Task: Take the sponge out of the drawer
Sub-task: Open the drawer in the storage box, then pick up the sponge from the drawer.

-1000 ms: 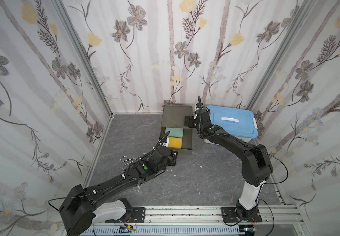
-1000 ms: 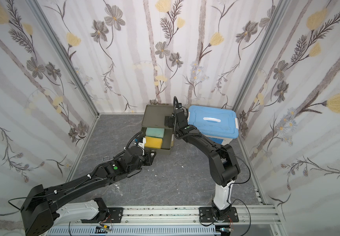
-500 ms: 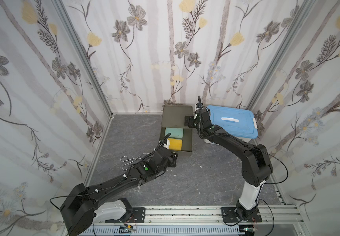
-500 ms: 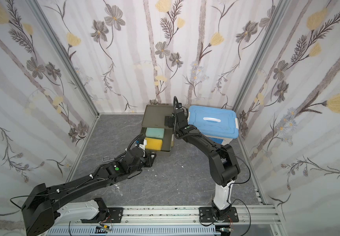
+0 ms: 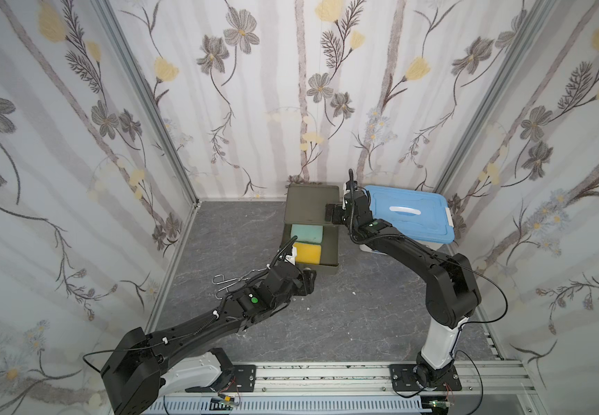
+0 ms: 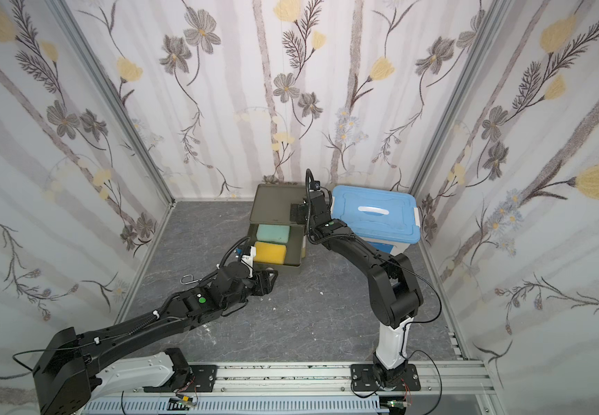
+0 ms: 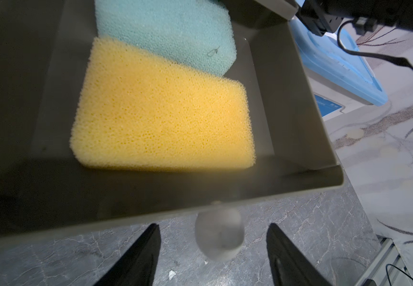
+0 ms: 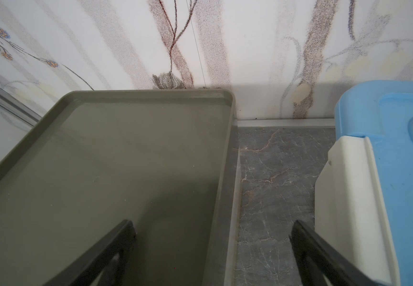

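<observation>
In one pulled-out olive plastic drawer (image 7: pixel 299 111): two foam sponges, yellow rectangular sponge (image 7: pixel 163 109) touching teal sponge (image 7: pixel 165 32). Two grippers, open and empty: left gripper (image 7: pixel 212 225) astride one pale round knob (image 7: pixel 219 237), right gripper (image 8: pixel 212 222) over the olive cabinet top (image 8: pixel 101 161).

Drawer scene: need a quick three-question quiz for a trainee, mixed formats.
1. True or false: the yellow rectangular foam sponge lies inside the olive-green plastic drawer.
2. The teal rectangular foam sponge lies: A) behind the yellow one, further into the drawer; B) outside the drawer.
3. Fill in: the left end effector stands ___, one finger either side of the pale round drawer knob.
Key: 1 true; 2 A; 3 open.
</observation>
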You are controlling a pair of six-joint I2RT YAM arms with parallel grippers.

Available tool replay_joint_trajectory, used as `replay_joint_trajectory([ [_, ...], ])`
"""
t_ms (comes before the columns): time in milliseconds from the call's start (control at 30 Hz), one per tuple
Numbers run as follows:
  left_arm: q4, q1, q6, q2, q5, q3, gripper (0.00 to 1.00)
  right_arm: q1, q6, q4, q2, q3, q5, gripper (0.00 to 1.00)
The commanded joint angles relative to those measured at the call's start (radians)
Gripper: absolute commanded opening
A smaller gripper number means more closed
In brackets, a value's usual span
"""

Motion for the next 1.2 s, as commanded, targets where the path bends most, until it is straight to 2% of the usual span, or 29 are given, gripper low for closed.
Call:
replay_joint_trajectory([
  [0,-0.004,-0.007,0.032,-0.047,-0.007,-0.009,0.81,0.0,-0.008,-0.03,-0.029,0.007,0.008,0.99],
  [33,-0.006,-0.007,0.044,-0.068,-0.003,-0.016,0.98,-0.001,-0.011,-0.03,-0.039,0.007,0.009,0.99],
  [67,-0.009,-0.008,0.056,-0.089,-0.001,-0.02,1.0,0.0,-0.013,-0.03,-0.047,0.006,0.011,0.99],
  [300,-0.142,-0.008,0.22,-0.235,-0.031,0.015,1.0,0.021,-0.046,-0.019,-0.149,0.0,-0.019,0.98],
  [433,-0.191,-0.008,0.272,-0.318,-0.078,0.022,1.0,0.044,-0.062,-0.018,-0.235,-0.028,-0.08,0.97],
  [500,-0.202,-0.005,0.29,-0.352,-0.126,0.019,1.0,0.055,-0.06,-0.03,-0.278,-0.047,-0.152,0.97],
  [600,-0.175,-0.006,0.325,-0.397,-0.195,0.0,1.0,0.06,-0.045,-0.066,-0.337,-0.071,-0.324,0.95],
  [800,0.002,0.022,0.403,-0.445,-0.271,-0.096,1.0,0.067,0.079,-0.055,-0.386,-0.142,-0.476,0.92],
  [1033,0.05,0.123,0.396,-0.396,-0.217,-0.094,1.0,0.105,0.097,-0.227,-0.326,-0.091,-0.5,0.88],
  [1167,0.088,0.184,0.366,-0.346,-0.14,-0.103,1.0,0.106,0.127,-0.3,-0.307,-0.086,-0.45,0.87],
])
